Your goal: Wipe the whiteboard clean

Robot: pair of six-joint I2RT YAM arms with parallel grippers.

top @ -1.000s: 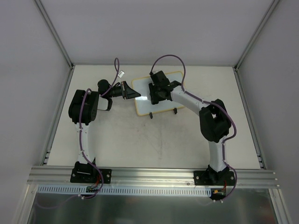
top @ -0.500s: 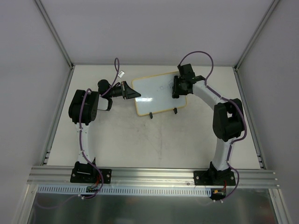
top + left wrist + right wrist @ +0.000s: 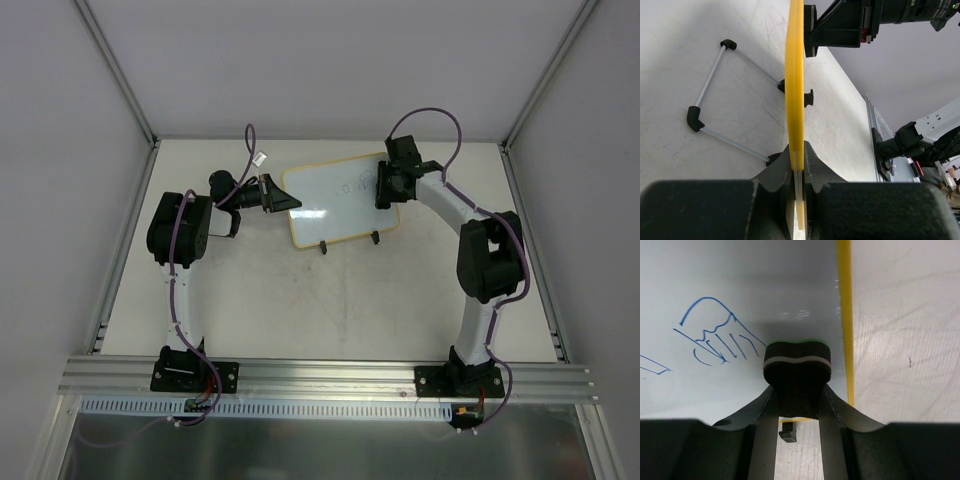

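Now | left pincer (image 3: 798,152) clamps whiteboard (image 3: 335,200) | right pincer (image 3: 797,390) holds eraser (image 3: 797,362) on it

Off-white table (image 3: 330,300) is filling the middle of the top view, its surface showing faint scuffs and grey smudges. The whiteboard (image 3: 340,200) is standing on it at upper centre, resting on two black feet (image 3: 375,238). In the left wrist view a wire stand (image 3: 715,100) with black corner caps is lying flat on the tabletop, left of the board's yellow edge.

The yellow-framed whiteboard (image 3: 335,203) stands tilted on its feet, bearing blue scribbles (image 3: 710,337).
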